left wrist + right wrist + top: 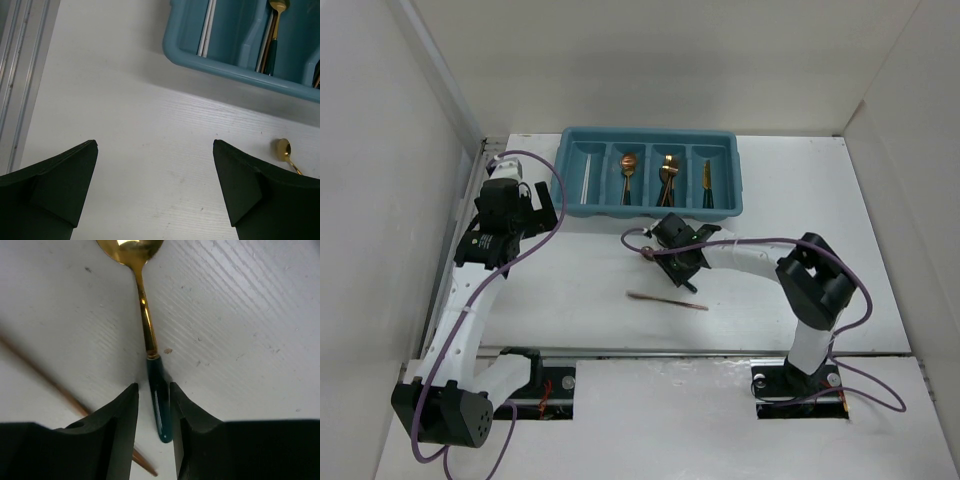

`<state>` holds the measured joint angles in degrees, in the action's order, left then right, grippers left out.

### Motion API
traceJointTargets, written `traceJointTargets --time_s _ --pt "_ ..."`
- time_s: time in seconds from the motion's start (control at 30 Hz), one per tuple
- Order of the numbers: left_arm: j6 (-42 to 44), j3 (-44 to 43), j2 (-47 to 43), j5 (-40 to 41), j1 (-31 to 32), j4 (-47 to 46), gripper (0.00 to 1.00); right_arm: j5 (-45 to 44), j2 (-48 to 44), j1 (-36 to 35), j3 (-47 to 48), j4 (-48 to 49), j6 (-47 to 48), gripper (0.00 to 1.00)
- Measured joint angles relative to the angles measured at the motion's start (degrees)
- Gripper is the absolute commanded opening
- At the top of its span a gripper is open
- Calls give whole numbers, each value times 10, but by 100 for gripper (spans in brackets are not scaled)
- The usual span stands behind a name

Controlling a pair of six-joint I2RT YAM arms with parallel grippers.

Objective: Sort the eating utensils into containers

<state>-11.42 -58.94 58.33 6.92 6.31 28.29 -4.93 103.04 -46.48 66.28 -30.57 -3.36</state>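
One glossy gold spoon, right tool narrow about its handle (grip unclear), left tool splayed, empty.

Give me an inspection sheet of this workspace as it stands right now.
Surface: white table, no spills seen.
Job's things: teal tray holds sorted utensils; gold spoon and thin brown stick lie loose on the table.
Clutter: nothing seen.
Grippers: left gripper open, empty; right gripper straddles the spoon's handle, grip unclear.
Cables: purple cables loop along both arms.
Surroundings: white walls.
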Motion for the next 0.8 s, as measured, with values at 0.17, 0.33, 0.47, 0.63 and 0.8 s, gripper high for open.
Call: traceJointTargets --time_s 0.17,0.33,0.47,0.63,0.8 --pt "0 3 0 0 0 0 100 -14 11 0 5 -5 -12 33" --pt "0 4 0 0 0 1 100 -23 16 0 11 -9 -21 41" --pt "0 4 0 0 0 1 100 -26 29 0 29 -20 -17 43" --pt "0 4 0 0 0 1 100 -12 47 0 52 -21 1 22" --pt "0 4 -2 0 0 1 100 -3 58 0 68 -19 16 0"
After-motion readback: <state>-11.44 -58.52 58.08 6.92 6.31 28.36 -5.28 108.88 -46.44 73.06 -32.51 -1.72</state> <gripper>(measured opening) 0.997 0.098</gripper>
